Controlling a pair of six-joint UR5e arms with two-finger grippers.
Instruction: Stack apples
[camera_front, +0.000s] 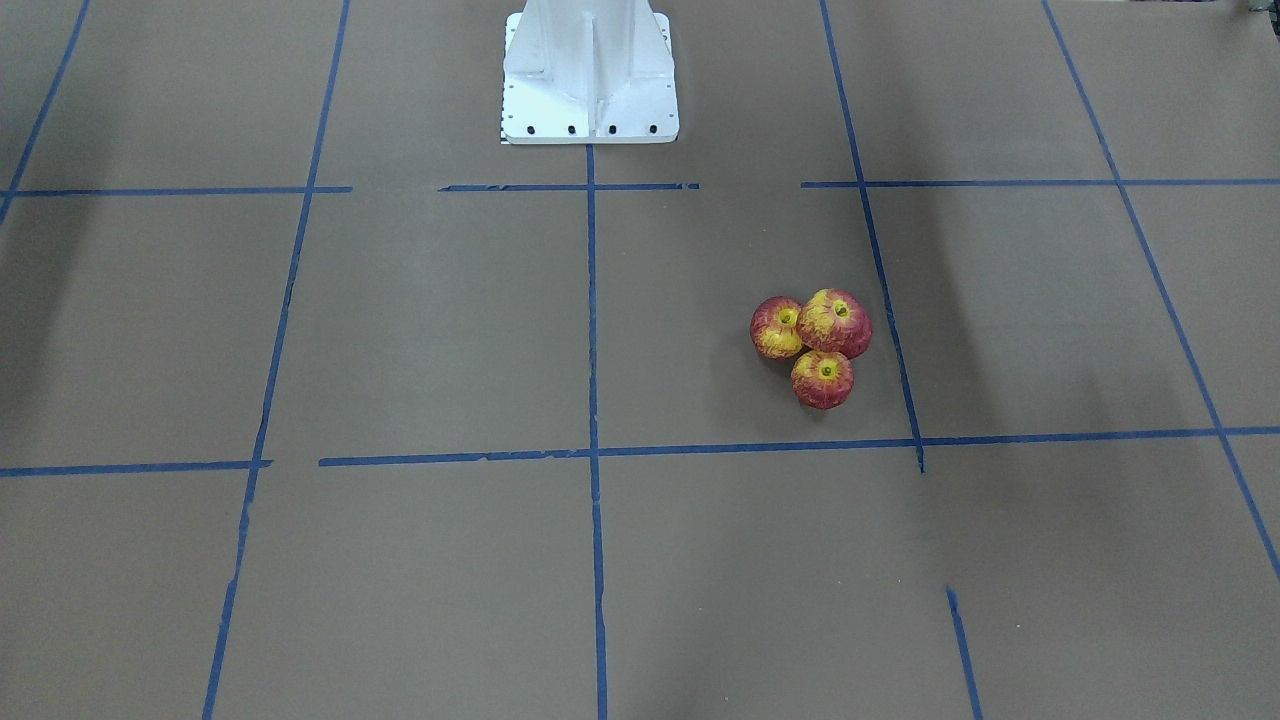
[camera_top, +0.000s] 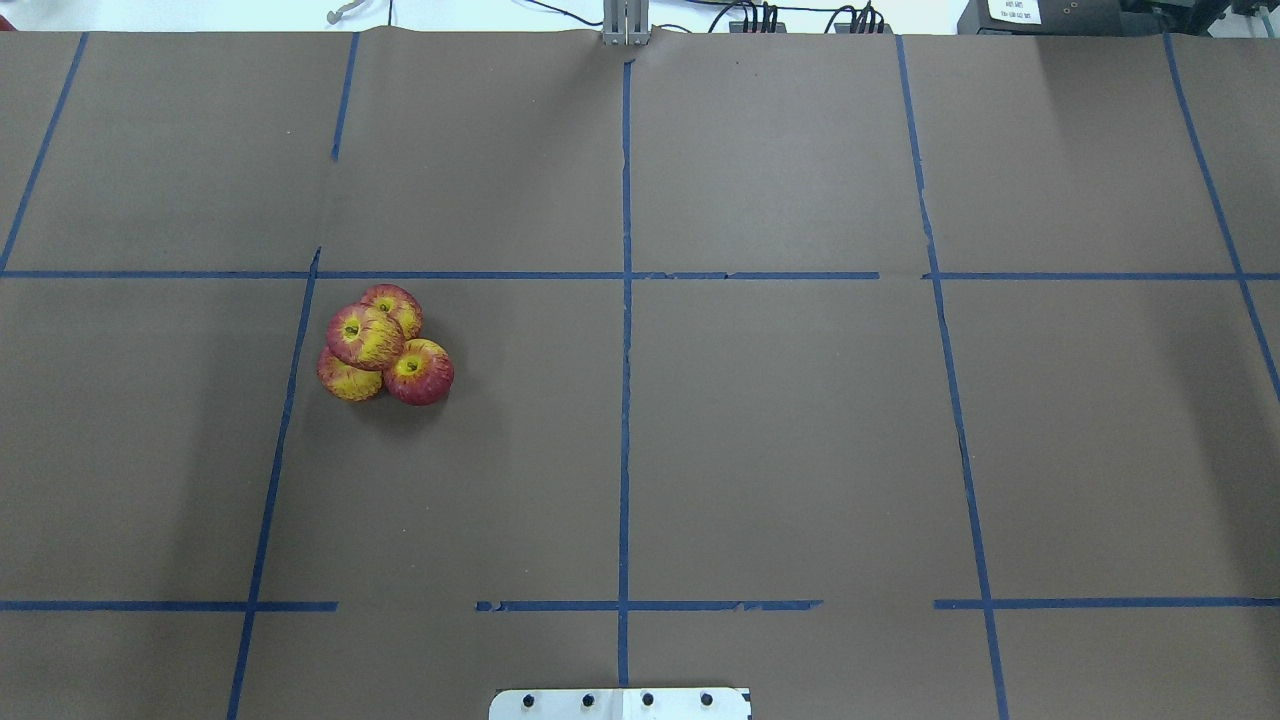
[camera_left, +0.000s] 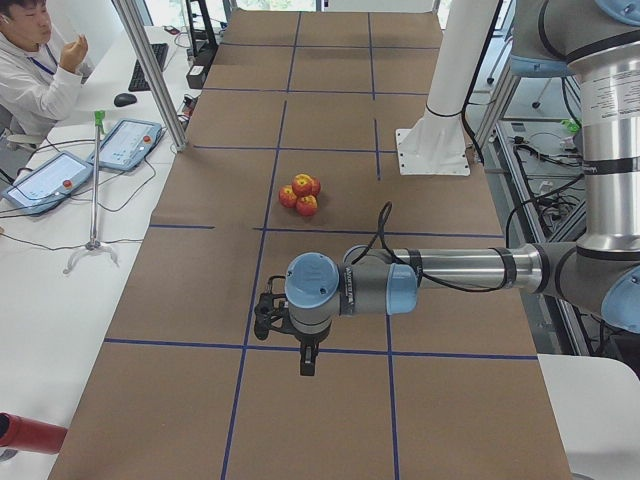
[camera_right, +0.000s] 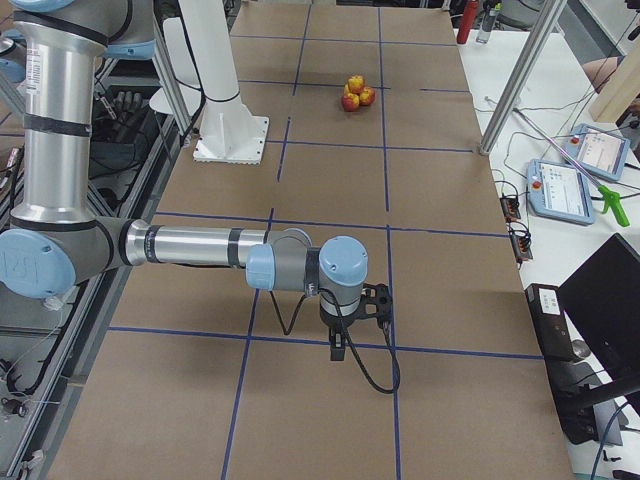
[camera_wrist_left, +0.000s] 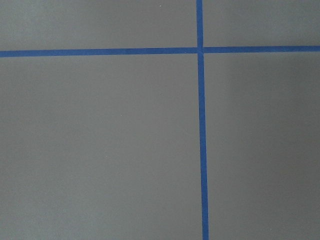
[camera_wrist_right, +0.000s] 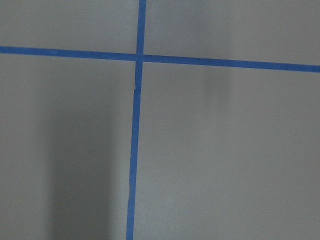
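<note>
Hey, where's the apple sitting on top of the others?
In the overhead view the top apple sits on the robot's left side, resting on three other apples, just right of a blue tape line.

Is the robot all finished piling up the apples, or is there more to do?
It looks finished. Done: the top apple sits on the three bottom apples, which are bunched together on the table. In hand: nothing. The left arm and the right arm hang far from the pile. Left: nothing I can see.
</note>
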